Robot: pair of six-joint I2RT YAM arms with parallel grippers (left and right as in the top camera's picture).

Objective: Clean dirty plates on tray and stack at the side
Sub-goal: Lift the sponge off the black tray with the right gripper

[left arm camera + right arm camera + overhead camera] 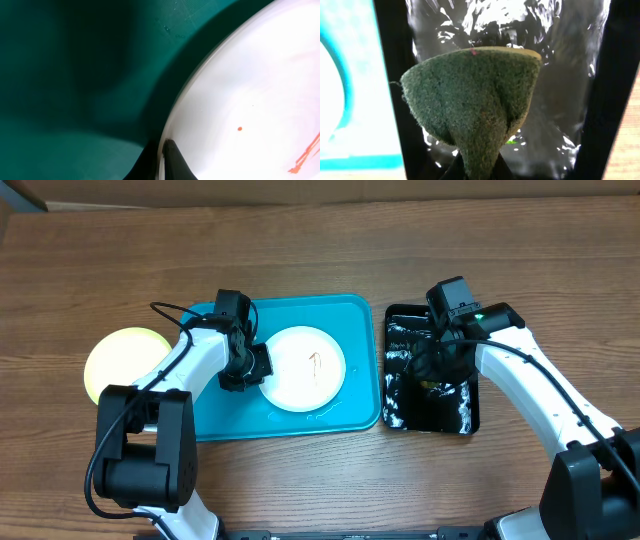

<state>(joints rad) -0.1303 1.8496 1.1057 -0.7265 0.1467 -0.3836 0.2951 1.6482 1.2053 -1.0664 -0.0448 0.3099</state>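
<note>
A white plate (310,368) with a thin reddish smear lies on the turquoise tray (350,320). My left gripper (257,368) is shut on the plate's left rim. In the left wrist view the rim (190,90) runs between the dark fingertips (172,160). On the table left of the tray lies a pale yellow-green plate (122,360). Over the black tray (455,415) my right gripper (432,365) is shut on a green scouring sponge (475,95), pinched at its upper end and fanning out below the fingers.
The black tray's floor (565,75) is glossy and wet. It sits just right of the turquoise tray, whose edge (355,161) shows at the left of the right wrist view. Bare wood table lies all round.
</note>
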